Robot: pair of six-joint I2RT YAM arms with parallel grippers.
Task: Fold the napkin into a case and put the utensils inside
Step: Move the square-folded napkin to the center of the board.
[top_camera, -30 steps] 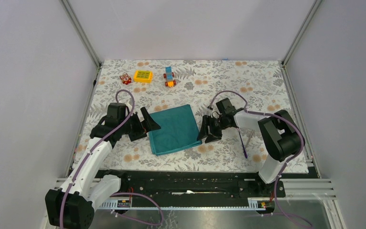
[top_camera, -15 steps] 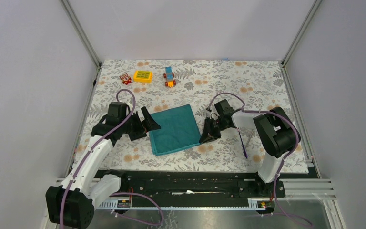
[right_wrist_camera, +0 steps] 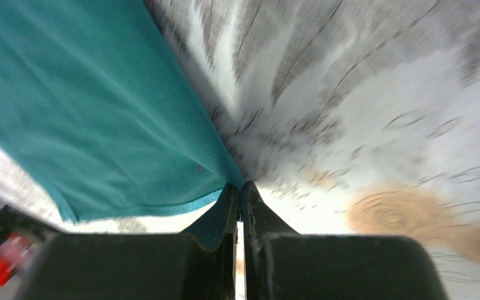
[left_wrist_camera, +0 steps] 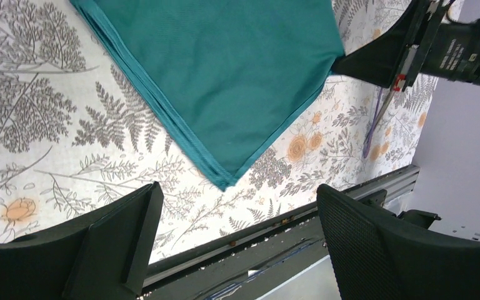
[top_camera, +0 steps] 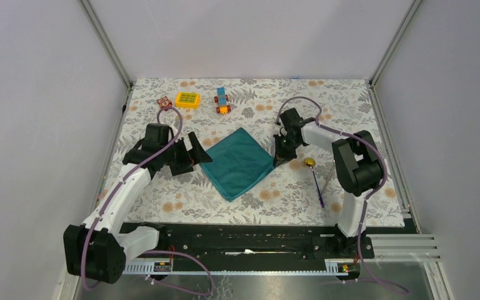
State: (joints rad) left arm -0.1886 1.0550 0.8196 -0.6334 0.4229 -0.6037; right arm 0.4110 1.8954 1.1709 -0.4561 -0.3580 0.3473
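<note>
While the fold stage is in hand, stock as follows.
- My right gripper (right_wrist_camera: 239, 190): pinched shut on right corner of napkin (top_camera: 237, 164).
- My left gripper (top_camera: 198, 152): spread full, holding nothing, just beside napkin's left corner.
- Napkin: folded flat, set cornerwise, mid-worktop (top_camera: 325, 112).
- Utensils: purple-handled spoon (top_camera: 316, 180) & silvery piece (top_camera: 329, 179), side by side twd right edge, outside napkin.
- Next, by my reckoning: right lets go of its corner w/o dragging the layers.

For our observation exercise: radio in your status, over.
Left gripper open, at left corner of dark teal cloth napkin. Right gripper shut on its right corner. Purple-handled golden-headed spoon lies right of napkin, nothing blocking.
</note>
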